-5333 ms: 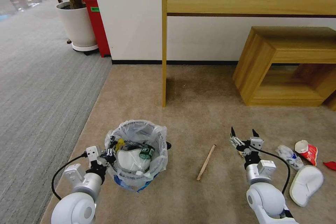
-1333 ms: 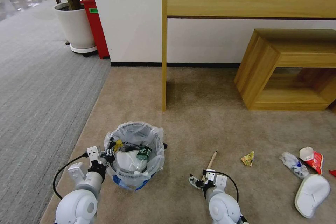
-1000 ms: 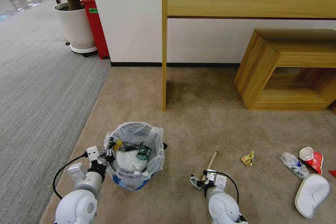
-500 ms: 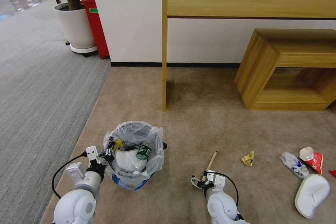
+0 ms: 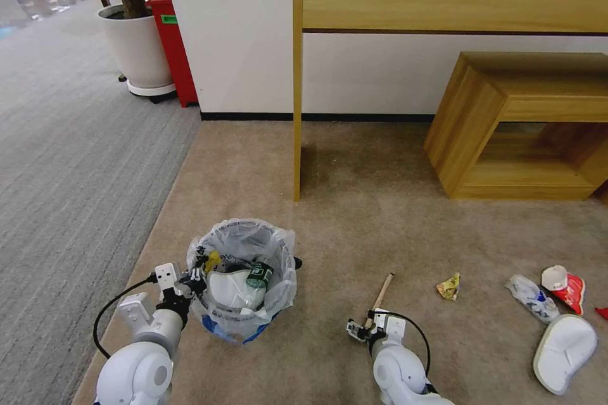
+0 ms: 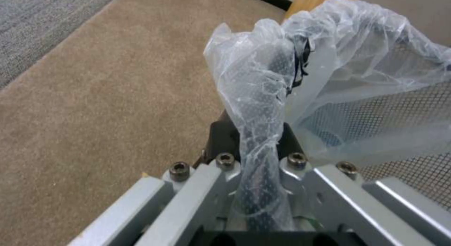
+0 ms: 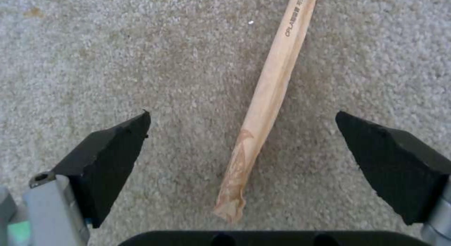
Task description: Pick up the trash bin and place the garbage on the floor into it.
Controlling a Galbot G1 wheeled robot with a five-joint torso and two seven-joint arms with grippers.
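While the left gripper point(image 6: 256, 168) pinches the bag-lined rim of the trash bin point(image 5: 244, 278) on the beige carpet point(image 5: 354, 202), the right gripper point(image 7: 242, 151) hangs spread wide astride the wooden stick point(image 7: 267, 98), apparently not touching it, its far end cut off in the wrist view.

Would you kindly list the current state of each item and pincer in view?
trash bin: upright, partly filled, rim held by the left pincer.
left pincer: shut on the bin's bagged rim.
right pincer: open, astride the wooden stick.
wooden stick: flat on the carpet, ungrasped.
white slipper: on the carpet, unpicked.
yellow wrapper: crumpled, on the carpet.
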